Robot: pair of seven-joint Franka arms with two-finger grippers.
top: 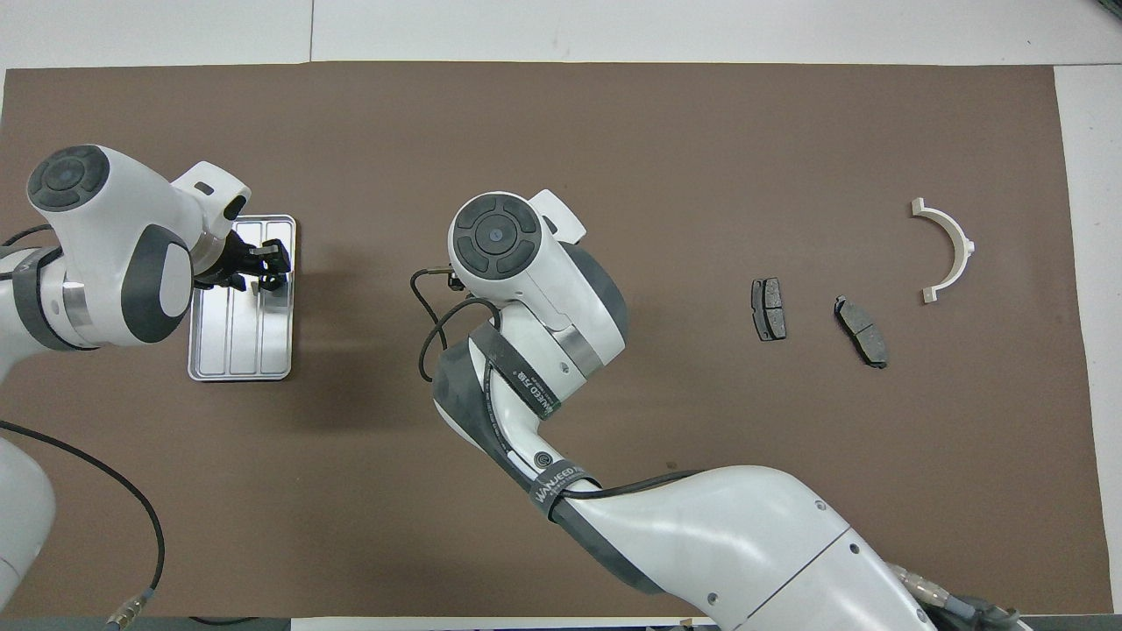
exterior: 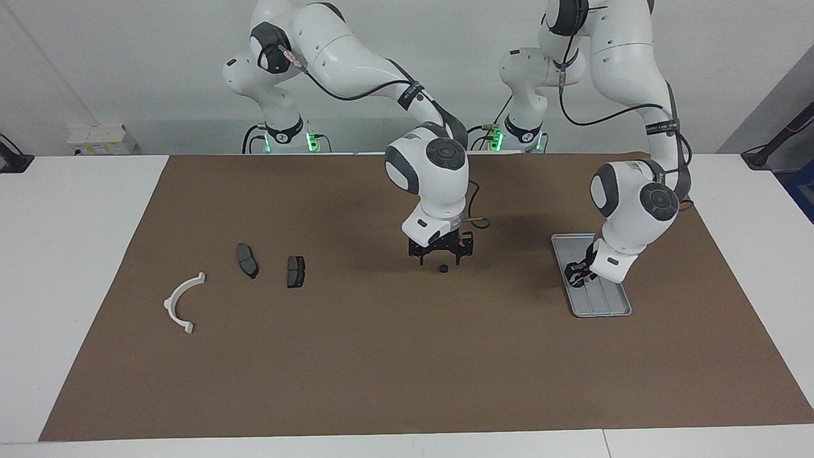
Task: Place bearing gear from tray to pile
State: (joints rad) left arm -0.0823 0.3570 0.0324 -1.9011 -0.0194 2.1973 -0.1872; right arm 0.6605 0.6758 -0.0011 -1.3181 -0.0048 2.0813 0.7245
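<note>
Item: small black gear [exterior: 442,269] on the brown mat [exterior: 407,356], between the tray [exterior: 620,310] and the pile's brake pads [exterior: 296,271]. The right gripper [exterior: 441,257] hovers just above the gear, fingers spread, holding nothing. The left gripper [exterior: 577,275] is low over the tray, its grip unreadable. Risk: a slightly off-centre descent could knock the gear aside.

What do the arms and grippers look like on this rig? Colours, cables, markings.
Both arms have glossy white rounded shells with dark grey joint caps and bands. A loose black cable runs along each, held by black straps with white lettering; green lights glow at the bases. The left gripper and right gripper are black two-finger units.
</note>
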